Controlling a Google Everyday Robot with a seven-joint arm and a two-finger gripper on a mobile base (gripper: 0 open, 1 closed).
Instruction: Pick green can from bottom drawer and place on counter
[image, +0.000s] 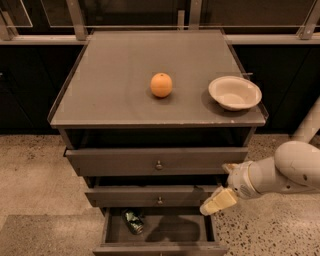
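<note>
The green can (133, 221) lies on its side in the left part of the open bottom drawer (160, 246). My gripper (217, 201) hangs at the right end of the drawers, level with the middle drawer front and above the bottom drawer's right side. It is well to the right of the can and apart from it. The counter (115, 95) is the flat grey top of the cabinet, above the drawers.
An orange fruit (161, 85) sits near the middle of the counter. A white bowl (234, 92) sits at its right front corner. Two upper drawers with small knobs (158, 164) stand slightly pulled out. A speckled floor (35, 170) surrounds the cabinet.
</note>
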